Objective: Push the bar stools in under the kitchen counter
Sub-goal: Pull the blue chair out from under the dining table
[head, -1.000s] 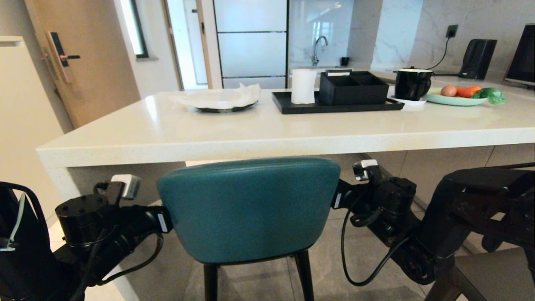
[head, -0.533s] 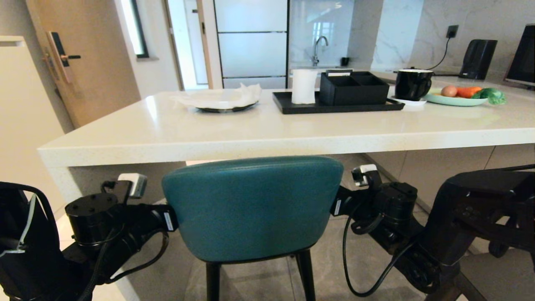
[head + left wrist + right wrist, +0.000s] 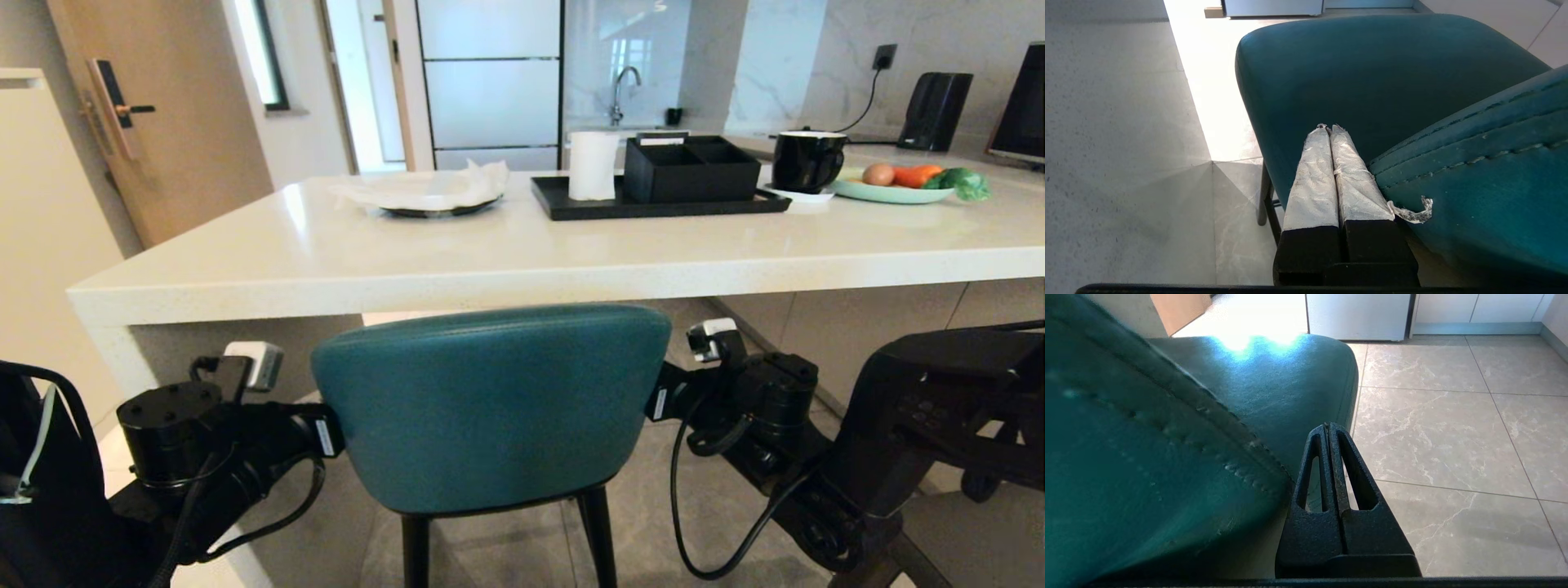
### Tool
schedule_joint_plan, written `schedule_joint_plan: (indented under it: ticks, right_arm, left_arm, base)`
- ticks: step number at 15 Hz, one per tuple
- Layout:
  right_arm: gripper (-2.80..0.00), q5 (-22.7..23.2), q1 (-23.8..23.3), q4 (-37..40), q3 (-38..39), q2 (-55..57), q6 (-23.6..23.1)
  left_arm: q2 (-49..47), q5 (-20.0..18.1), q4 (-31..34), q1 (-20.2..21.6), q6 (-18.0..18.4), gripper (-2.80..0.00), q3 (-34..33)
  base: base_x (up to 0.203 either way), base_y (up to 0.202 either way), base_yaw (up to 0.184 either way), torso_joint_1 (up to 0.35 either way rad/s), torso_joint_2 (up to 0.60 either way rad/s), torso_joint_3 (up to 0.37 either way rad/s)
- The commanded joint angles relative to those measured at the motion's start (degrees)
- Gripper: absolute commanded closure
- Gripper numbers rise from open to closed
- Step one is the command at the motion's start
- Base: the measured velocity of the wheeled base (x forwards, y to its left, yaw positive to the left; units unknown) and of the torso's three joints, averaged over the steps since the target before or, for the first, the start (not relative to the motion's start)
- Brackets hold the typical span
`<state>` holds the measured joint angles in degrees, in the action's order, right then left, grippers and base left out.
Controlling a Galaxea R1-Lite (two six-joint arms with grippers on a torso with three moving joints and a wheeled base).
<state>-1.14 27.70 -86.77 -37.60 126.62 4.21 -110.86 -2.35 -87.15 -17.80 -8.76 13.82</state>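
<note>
Kitchen counter (image 3: pixel 522 261), off-white slab; black tray (image 3: pixel 653 208) and plates on top. Teal bar stool (image 3: pixel 490 408) stands at the counter's near edge, backrest top level with the slab's underside. Left gripper (image 3: pixel 1329 127) pressed together against the backrest's left flank, holding nothing. Right gripper (image 3: pixel 1327 425) likewise pressed together beside the right flank.

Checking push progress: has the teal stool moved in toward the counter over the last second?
No clear move. The top of the teal stool back sits just under the front edge of the kitchen counter, as before.
</note>
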Motion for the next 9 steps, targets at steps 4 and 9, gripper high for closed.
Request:
schedule_joint_plan:
  ticks: [4,9]
  right_arm:
    - [0.0,-0.09,0.6,-0.89,0.77,-1.12,-0.17]
    - [0.0,-0.09,1.57,-0.89,1.77,-2.02,-0.26]
  left_arm:
    - [0.91,-0.2,-0.51,-4.64,-0.12,0.0,-0.11]
    - [1.55,-0.12,-0.51,-5.4,0.18,0.0,-0.2]
  base:
    - [-0.163,0.0,-0.001,0.002,0.0,0.001]
    - [-0.196,0.0,-0.002,0.004,0.0,0.002]
